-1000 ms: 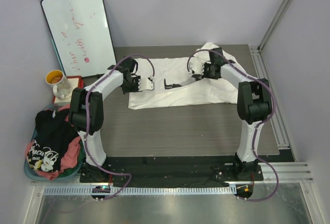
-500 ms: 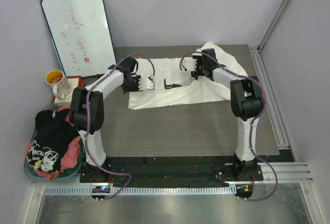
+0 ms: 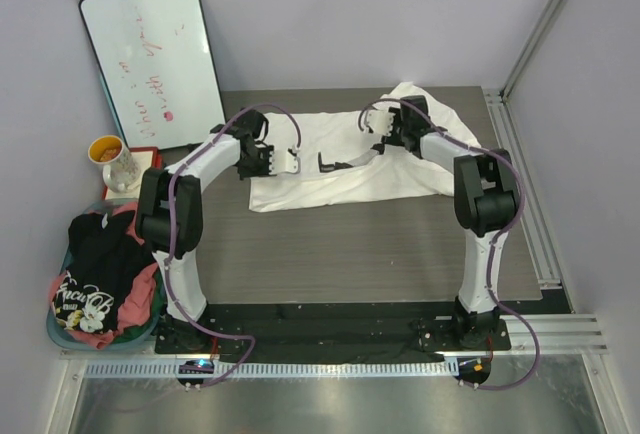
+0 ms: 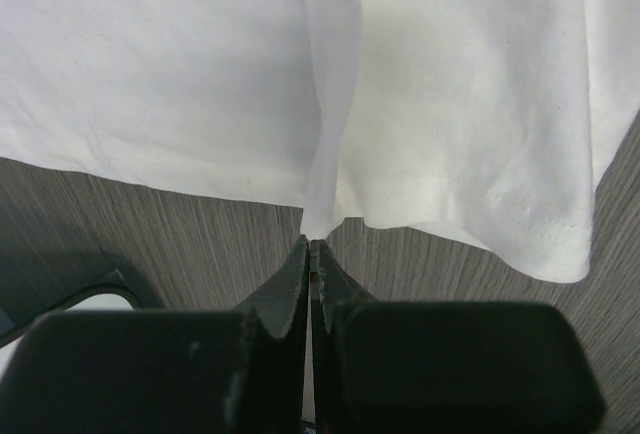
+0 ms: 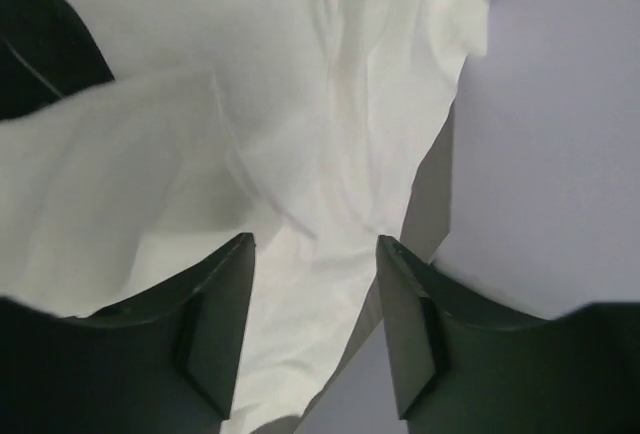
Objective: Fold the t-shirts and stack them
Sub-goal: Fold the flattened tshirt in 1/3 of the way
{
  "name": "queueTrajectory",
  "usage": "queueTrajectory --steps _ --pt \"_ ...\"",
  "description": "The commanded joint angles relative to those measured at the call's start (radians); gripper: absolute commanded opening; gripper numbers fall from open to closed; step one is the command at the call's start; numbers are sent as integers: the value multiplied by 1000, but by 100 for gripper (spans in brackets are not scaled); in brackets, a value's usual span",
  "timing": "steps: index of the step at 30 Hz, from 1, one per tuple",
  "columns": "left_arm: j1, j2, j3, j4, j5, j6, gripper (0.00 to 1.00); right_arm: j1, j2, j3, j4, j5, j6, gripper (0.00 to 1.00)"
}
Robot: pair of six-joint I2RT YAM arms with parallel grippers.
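Flattening step, I reckon: white tee [image 3: 340,159] lies spread at upper centre of desk [image 3: 350,244], its upper-right end bunched. I'd drop right fingers [image 5: 220,294] low onto that bunch, nip one layer only, then pull outward vs. left fingers [image 4: 285,294] so cloth goes flat before any fold. Left fingers pressed together, pinching hem at tee's left edge. Right fingers spread wide over cloth, holding nothing.
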Motion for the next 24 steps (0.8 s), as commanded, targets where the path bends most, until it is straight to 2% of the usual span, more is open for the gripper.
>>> queueTrajectory --steps 1,2,5,11,16,24 --pt "4 -24 20 -29 32 29 0 -94 -134 50 -211 43 126 47" --pt "4 -24 15 -29 40 29 0 -111 -140 51 -266 38 132 33" --pt "4 -17 18 -37 71 37 0 -163 -152 57 -363 24 164 16" --pt "7 8 150 -256 230 85 0 -205 -168 38 -469 -26 195 5" --pt "7 54 230 -437 273 140 0 -205 -178 -11 -513 -80 200 3" --pt "4 147 325 -589 307 197 0 -206 -146 -18 -552 -112 212 3"
